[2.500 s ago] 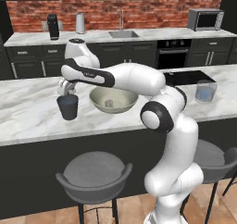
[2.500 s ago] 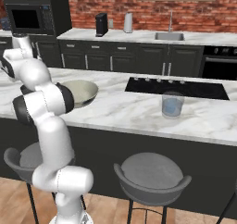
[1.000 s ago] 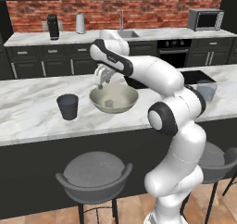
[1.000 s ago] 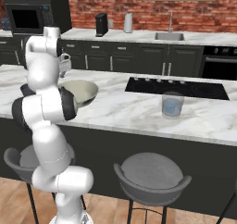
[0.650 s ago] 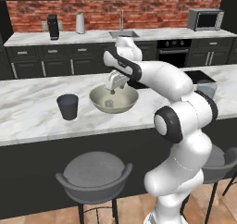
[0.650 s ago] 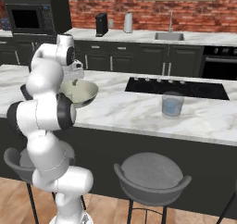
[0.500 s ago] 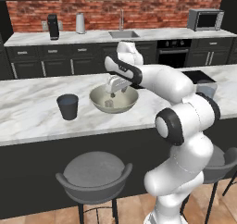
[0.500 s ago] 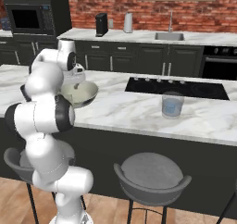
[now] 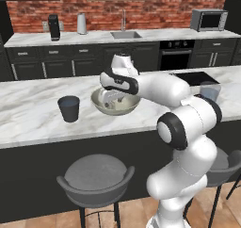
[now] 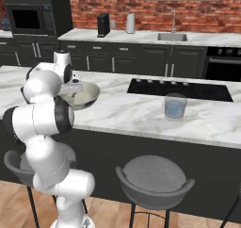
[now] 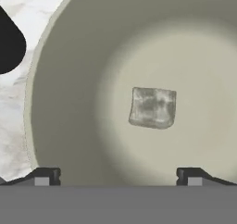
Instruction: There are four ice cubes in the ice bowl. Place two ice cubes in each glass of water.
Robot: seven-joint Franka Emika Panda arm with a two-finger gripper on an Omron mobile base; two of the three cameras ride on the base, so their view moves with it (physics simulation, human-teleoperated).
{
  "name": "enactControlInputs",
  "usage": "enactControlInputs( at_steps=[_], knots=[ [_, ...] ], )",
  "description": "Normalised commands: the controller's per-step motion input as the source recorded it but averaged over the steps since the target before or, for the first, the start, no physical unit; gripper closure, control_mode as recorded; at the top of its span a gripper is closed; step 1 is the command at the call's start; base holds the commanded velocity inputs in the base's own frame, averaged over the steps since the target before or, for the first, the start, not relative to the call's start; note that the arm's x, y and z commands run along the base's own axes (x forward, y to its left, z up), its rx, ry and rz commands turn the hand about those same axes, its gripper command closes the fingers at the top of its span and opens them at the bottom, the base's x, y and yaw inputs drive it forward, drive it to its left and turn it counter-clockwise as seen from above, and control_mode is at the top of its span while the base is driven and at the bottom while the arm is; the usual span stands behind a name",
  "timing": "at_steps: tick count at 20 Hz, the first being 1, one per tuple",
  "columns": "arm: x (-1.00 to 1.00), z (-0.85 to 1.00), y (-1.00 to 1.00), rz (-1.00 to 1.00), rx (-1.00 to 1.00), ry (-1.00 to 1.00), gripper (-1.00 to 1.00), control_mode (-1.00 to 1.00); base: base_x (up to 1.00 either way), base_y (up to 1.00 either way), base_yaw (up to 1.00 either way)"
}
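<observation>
The arm is swinging rightward from the dark grey glass [image 9: 69,108] at the left of the counter, and the gripper [image 9: 112,100] is now sinking into the ice bowl [image 9: 100,104] at the middle of the left base view, where a couple of seconds ago it was hanging over that glass. In the hand view the finger tips [image 11: 42,177] are standing wide apart at the bottom corners with nothing between them, so the hand is open and empty, and one ice cube [image 11: 152,107] is lying just right of centre on the bowl floor, ahead of the jaws. The clear glass [image 10: 175,106] is waiting well apart, right of centre in the right base view. This looks like a return trip: a delivery made, another pickup beginning.
</observation>
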Motion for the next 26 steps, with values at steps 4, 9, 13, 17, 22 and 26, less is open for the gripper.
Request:
enactControlInputs(
  at_steps=[4, 9, 13, 17, 22, 26],
  knots=[
    [0.33, -0.16, 0.35, -0.01, 0.0, 0.0, -1.0, -1.0, 0.0, 0.0, 0.0],
    [0.28, -0.06, -0.11, -0.11, 0.0, 0.0, -1.0, -1.0, 0.0, 0.0, 0.0],
    [0.13, -0.09, -0.39, -0.17, 0.0, 0.0, -1.0, -1.0, 0.0, 0.0, 0.0],
    [0.0, -0.26, -0.11, -0.13, 0.0, 0.0, -1.0, -1.0, 0.0, 0.0, 0.0],
    [0.0, -0.29, 0.0, -0.06, 0.0, 0.0, -1.0, -1.0, 0.0, 0.0, 0.0],
    [0.03, -0.29, 0.0, -0.04, 0.0, 0.0, -1.0, -1.0, 0.0, 0.0, 0.0]
  ],
)
